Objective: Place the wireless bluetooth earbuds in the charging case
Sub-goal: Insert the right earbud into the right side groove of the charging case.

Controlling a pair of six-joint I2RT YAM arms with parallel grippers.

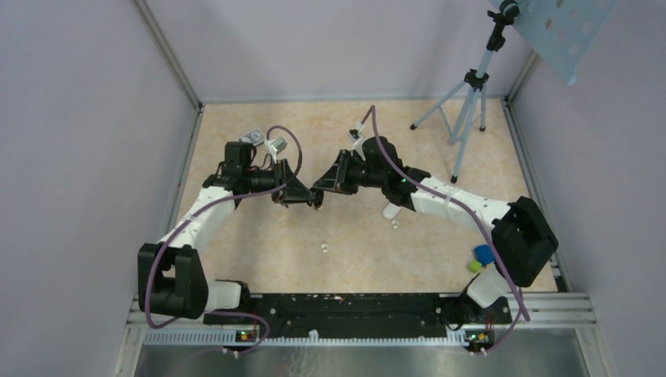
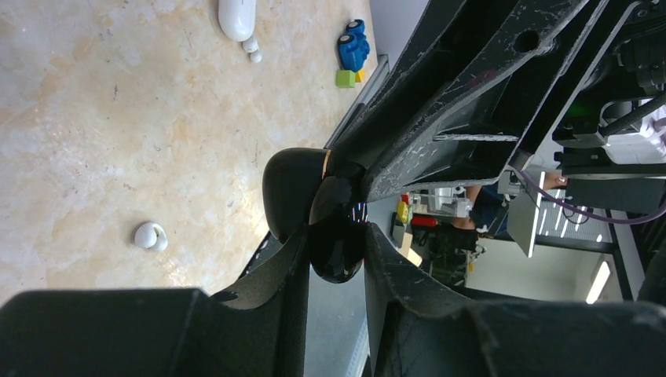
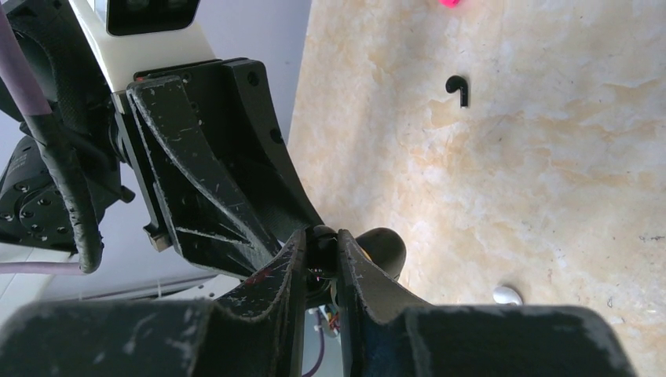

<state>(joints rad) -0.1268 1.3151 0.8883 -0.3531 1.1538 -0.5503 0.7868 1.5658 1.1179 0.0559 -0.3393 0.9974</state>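
The white charging case (image 1: 390, 210) lies on the table under the right arm; it also shows in the left wrist view (image 2: 237, 16). One white earbud (image 1: 395, 225) lies right beside the case (image 2: 253, 49). The other earbud (image 1: 323, 249) lies apart nearer the front (image 2: 149, 236), and one also shows in the right wrist view (image 3: 506, 295). My left gripper (image 1: 312, 199) (image 2: 338, 236) and right gripper (image 1: 322, 191) (image 3: 320, 239) meet tip to tip above mid-table. The left is shut on a black glossy rounded case (image 2: 338, 255) (image 3: 382, 250) with a gold band, the right on a small black earbud.
A grey patterned box (image 1: 251, 137) sits behind the left arm. A tripod (image 1: 467, 102) stands at the back right. Blue and green blocks (image 1: 481, 258) lie by the right base. A small black bud-like item (image 3: 457, 88) lies on the table.
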